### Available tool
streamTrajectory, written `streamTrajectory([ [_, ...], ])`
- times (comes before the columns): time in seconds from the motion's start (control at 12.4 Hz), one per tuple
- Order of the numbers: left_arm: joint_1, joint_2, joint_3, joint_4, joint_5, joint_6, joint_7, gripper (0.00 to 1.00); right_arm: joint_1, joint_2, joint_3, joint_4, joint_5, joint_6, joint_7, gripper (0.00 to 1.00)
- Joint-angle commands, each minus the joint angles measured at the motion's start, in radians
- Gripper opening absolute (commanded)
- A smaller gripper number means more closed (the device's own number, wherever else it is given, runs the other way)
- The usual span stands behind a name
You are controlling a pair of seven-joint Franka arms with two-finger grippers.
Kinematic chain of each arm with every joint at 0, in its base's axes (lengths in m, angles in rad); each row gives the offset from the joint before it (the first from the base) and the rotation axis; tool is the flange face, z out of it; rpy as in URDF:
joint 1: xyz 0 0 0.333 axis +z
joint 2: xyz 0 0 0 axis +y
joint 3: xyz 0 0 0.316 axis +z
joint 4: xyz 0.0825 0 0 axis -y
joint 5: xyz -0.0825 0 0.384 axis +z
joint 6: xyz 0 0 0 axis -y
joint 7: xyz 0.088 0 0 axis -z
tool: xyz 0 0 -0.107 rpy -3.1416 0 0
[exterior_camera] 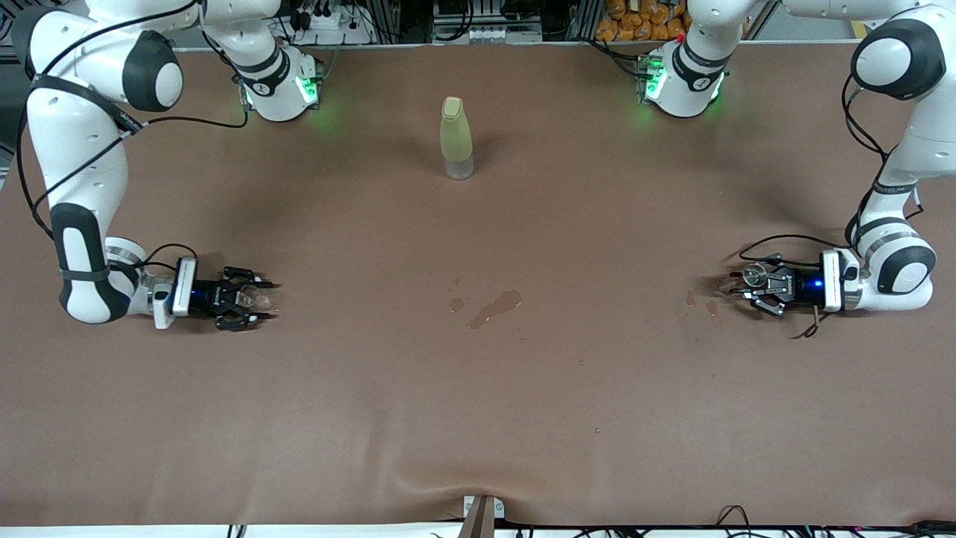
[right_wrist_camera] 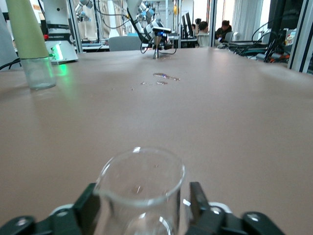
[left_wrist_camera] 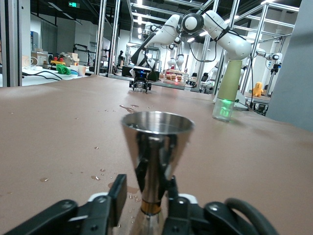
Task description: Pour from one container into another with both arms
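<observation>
- the left gripper's (exterior_camera: pixel 747 288) fingers (left_wrist_camera: pixel 110 200) stand close on either side of the waist of a steel jigger (left_wrist_camera: pixel 156 156); they are opening around it, with the cup upright on the worktop (exterior_camera: pixel 478 418) near the edge at the left arm's end.
- the right gripper's (exterior_camera: pixel 258 299) fingers (right_wrist_camera: pixel 198 200) flank a clear glass beaker (right_wrist_camera: pixel 142 188) and are open around it, upright on the worktop near the edge at the right arm's end.
- the two containers are well apart, one at each end of the worktop, and both grippers are opening; i judge the step in hand to be setting both down and letting them go.
- a pale green bottle (exterior_camera: pixel 456 138) with a clear base stands upright toward the edge where the robots' bases are, midway between them, untouched.
- small puddles (exterior_camera: pixel 493 308) lie on the middle of the worktop, with more drops (exterior_camera: pixel 698 302) just beside the left gripper.
- to do the pour well: keep both vessels level while travelling, and meet over the open middle, away from the bottle.
- set the jigger's rim just above and inside the beaker's mouth before tipping, then tilt slowly; the jigger's wide lip would likely spill otherwise.
- whether the jigger holds liquid cannot be told.
</observation>
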Motion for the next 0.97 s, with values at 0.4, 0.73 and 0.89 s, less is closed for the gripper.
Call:
streamTrajectory([
  [0.4,0.048,0.001,0.0,0.01,-0.007,-0.008,-0.004,0.74,0.002,-0.041,-0.134,0.161,-0.216,-0.124,0.299,1.0],
  [0.73,0.068,-0.016,0.013,0.067,0.01,-0.007,-0.155,0.92,0.018,-0.112,-0.194,0.169,-0.319,-0.128,0.509,1.0],
  [0.89,0.066,-0.051,0.012,0.082,0.022,-0.008,-0.264,0.96,0.042,-0.151,-0.245,0.167,-0.348,-0.128,0.611,1.0],
])
